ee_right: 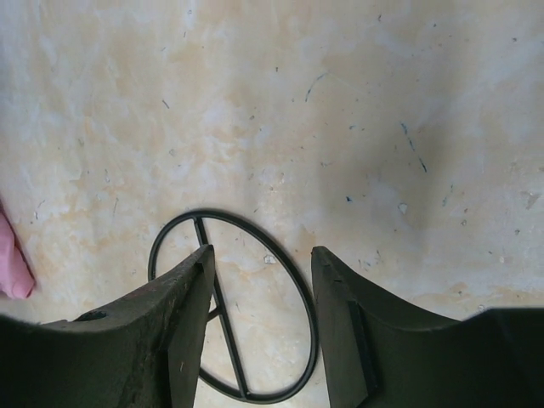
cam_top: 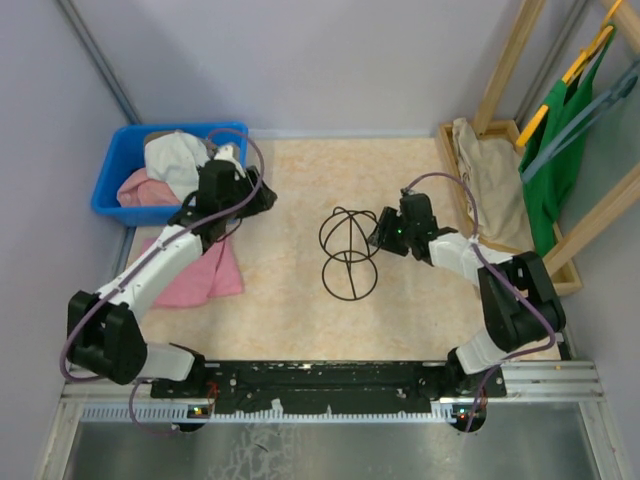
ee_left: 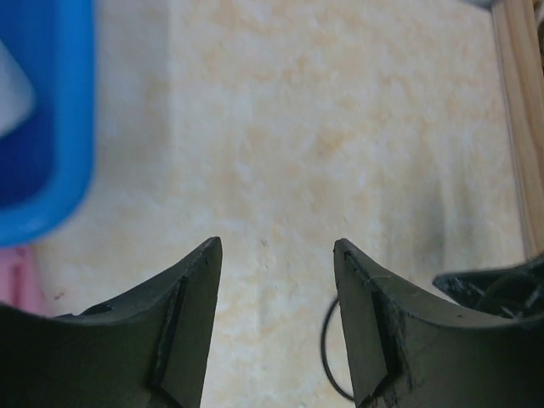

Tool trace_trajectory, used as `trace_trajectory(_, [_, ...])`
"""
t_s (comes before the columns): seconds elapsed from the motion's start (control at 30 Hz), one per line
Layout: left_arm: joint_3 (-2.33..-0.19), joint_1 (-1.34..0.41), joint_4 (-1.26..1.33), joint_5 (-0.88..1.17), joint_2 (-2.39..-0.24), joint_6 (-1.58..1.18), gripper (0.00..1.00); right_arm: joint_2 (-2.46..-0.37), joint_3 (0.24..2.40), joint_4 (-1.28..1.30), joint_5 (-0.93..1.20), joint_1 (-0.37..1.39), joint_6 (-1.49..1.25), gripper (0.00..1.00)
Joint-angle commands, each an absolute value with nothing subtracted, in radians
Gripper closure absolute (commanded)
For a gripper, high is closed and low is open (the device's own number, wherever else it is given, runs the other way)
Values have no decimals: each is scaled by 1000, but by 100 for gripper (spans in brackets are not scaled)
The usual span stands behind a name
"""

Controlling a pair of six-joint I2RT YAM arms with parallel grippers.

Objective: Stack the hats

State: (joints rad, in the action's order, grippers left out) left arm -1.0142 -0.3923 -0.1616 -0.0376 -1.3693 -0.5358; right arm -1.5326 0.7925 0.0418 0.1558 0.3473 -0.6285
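A blue bin (cam_top: 118, 160) at the back left holds a white hat (cam_top: 175, 160) and a pink hat (cam_top: 143, 188), bunched together; a tan patch shows at the bin's far edge. The black hat is not in view. My left gripper (cam_top: 262, 196) is open and empty, just right of the bin; in the left wrist view (ee_left: 276, 246) it hangs over bare table with the bin (ee_left: 51, 127) at the left. My right gripper (cam_top: 376, 236) is open and empty beside a black wire stand (cam_top: 347, 252); the right wrist view (ee_right: 259, 255) looks down on the stand's base ring (ee_right: 308, 323).
A flat pink cloth (cam_top: 205, 272) lies under the left arm. A beige garment (cam_top: 488, 180) lies in a wooden frame (cam_top: 510, 60) at the right, with green clothes (cam_top: 560, 150) hanging on it. The table's back edge meets the wall.
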Motion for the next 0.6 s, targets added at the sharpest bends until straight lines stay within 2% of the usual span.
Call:
trace_trajectory(0.0, [-1171,-318,-297,-161,-1427,-324,38,-1470,810,-5,174,333,-615,50])
trace_trajectory(0.3, [-1317,-236,-315,-246,-1611,-160,34,-1393,776,7,185,291,-600,50])
trace_trajectory(0.57, [-1365,-236,-296,-272,-1755,-122,37,-1357,757,18,195,253,-588,50])
